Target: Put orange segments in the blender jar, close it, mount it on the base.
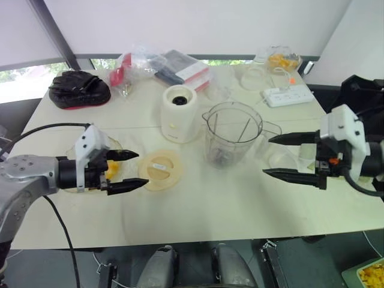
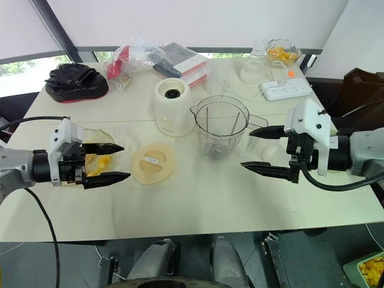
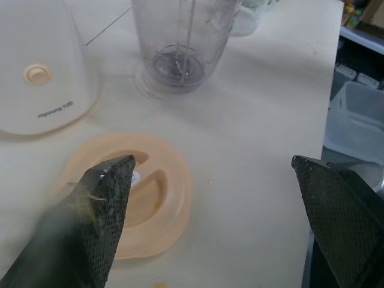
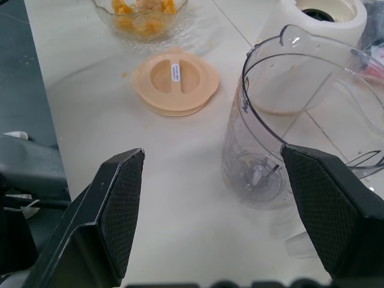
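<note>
The left tool (image 1: 124, 171) hangs well above the table (image 1: 228, 210) with its two black fingers spread wide and nothing between them, the arm reaching in from the left and the tool pointing inward and slightly down. Directly behind its fingers sits a clear glass bowl (image 2: 96, 139) holding the orange segments (image 2: 99, 162). Just past its fingertips lies a round peach-coloured lid (image 1: 159, 170), flat on the table. Beyond the lid stands the base (image 1: 179, 114), cream-white with its black socket facing up.

The right tool (image 1: 287, 157) mirrors the left: held above the table on the opposite side, pointing inward and a little downward, its fingers wide apart and empty. Just ahead of its fingertips stands the blender jar (image 1: 233, 133), upright on the table, open at the top, with dark blades at the bottom and its handle turned toward this tool. The jar stands just beside the base, between the two tools. A smaller clear cup (image 1: 282, 157) sits under the right tool's fingers.

Farther off, toward the back edge of the table, lie a white power strip (image 1: 288, 95), a black glove (image 1: 78, 89), some plastic-wrapped packets (image 1: 174, 66) and another bowl of fruit (image 1: 280, 60).
</note>
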Robot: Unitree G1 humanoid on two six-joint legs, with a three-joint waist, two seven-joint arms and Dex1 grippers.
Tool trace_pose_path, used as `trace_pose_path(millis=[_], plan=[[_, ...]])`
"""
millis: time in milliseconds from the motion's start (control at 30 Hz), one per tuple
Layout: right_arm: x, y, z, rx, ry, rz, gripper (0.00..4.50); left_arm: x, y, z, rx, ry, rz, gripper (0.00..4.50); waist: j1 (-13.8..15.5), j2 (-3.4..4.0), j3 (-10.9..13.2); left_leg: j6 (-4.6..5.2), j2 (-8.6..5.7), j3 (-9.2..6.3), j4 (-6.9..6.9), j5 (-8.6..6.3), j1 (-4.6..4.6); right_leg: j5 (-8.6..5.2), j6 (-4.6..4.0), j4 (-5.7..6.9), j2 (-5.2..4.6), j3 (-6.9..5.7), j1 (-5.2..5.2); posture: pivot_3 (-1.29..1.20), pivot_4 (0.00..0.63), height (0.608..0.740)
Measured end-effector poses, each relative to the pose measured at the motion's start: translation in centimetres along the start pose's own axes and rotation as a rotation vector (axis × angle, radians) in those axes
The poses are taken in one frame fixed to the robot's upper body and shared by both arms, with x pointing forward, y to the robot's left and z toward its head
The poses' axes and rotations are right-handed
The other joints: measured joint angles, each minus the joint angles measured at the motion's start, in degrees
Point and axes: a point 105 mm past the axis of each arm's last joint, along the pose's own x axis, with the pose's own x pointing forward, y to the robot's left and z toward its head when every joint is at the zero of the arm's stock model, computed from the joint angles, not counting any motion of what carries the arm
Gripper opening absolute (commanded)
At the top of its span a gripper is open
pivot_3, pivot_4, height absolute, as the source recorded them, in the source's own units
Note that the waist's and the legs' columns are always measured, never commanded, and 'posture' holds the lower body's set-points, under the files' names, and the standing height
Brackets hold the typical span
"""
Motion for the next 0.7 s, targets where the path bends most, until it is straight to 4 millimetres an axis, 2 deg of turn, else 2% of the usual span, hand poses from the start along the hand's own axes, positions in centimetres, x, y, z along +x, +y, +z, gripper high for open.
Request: trace_pose_path(millis=[200,700], plan=[[0.28,-0.16,0.21,-0.005,0.000,-0.006,3.80,0.16,0.11,0.84,0.002,-0.028,0.004,4.36,0.0,-0.01,0.0,0.00,0.00,0.01,0.00,0.00,0.00,0.00,0.00,0.00,0.00,0.00,0.00,0.00,0.150,0.740],[0.60,-0.35,0.56,-0.014,-0.004,-0.011,3.80,0.18,0.16,0.70,-0.006,-0.026,0.013,4.36,0.0,-0.01,0.0,0.00,0.00,0.02,0.00,0.00,-0.02,0.00,0.01,0.00,0.00,0.00,-0.03,0.00,0.150,0.740]])
